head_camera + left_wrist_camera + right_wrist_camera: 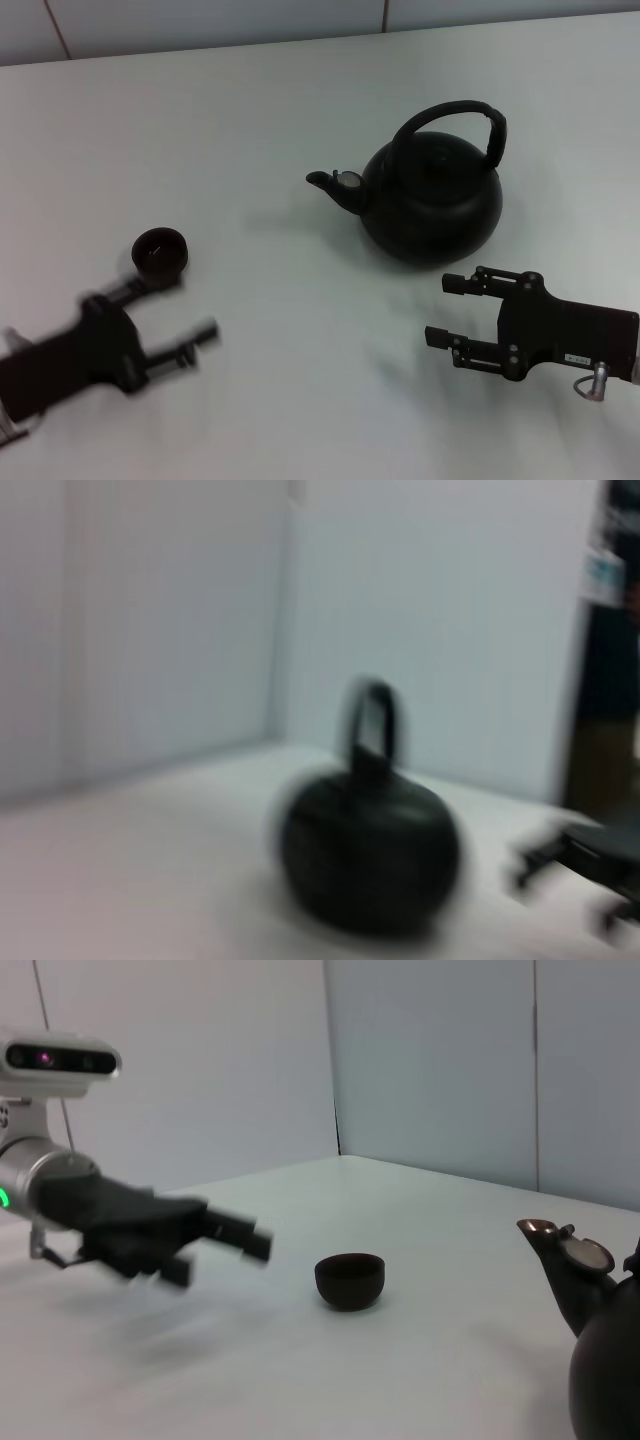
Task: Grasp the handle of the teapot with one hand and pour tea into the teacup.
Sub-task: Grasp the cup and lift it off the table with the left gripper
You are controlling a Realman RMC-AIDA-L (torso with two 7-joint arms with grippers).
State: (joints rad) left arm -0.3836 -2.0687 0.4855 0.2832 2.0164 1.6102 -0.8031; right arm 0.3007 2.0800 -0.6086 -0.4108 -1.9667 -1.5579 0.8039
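Observation:
The matte-black teapot (432, 205) stands upright at centre right, spout pointing left, its arched handle (458, 112) standing up over the lid. The small dark teacup (160, 252) sits on the table at the left. My left gripper (185, 307) is open and empty, blurred by motion, just in front of the teacup. My right gripper (446, 310) is open and empty, low in front of the teapot, apart from it. The left wrist view shows the teapot (370, 855) and handle (372, 715). The right wrist view shows the teacup (350, 1280), the teapot's spout (560, 1260) and the left gripper (222, 1258).
The white table (300, 380) runs back to a pale wall (200, 20). Nothing else stands on it.

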